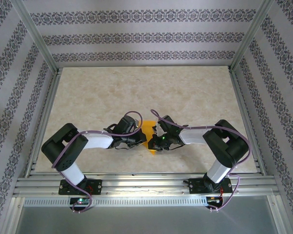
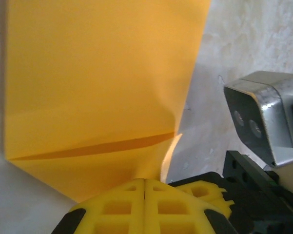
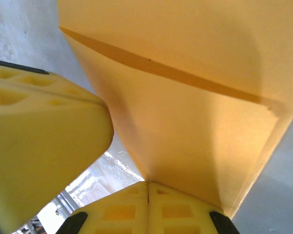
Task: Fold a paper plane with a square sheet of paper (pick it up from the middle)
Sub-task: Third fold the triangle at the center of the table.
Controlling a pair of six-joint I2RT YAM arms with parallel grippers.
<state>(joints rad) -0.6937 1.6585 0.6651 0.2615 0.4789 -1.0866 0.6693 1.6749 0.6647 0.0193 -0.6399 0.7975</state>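
Observation:
The square sheet of paper (image 1: 148, 129) is bright orange and sits between the two grippers, just in front of the arm bases. It is folded, with a flap edge running across it (image 2: 97, 73) (image 3: 185, 122). My left gripper (image 1: 140, 138) (image 2: 145, 181) is shut, its yellow pads at the paper's near edge. My right gripper (image 1: 156, 139) (image 3: 147, 184) is shut on the paper, gripping it from the opposite side. The two grippers are almost touching. One left finger (image 3: 39, 131) looms at the left of the right wrist view.
The beige marbled table top (image 1: 136, 92) stretches away behind the grippers. Aluminium frame rails (image 1: 146, 183) border it, with patterned walls beyond. The right wrist's silver camera housing (image 2: 265, 117) sits close by in the left wrist view.

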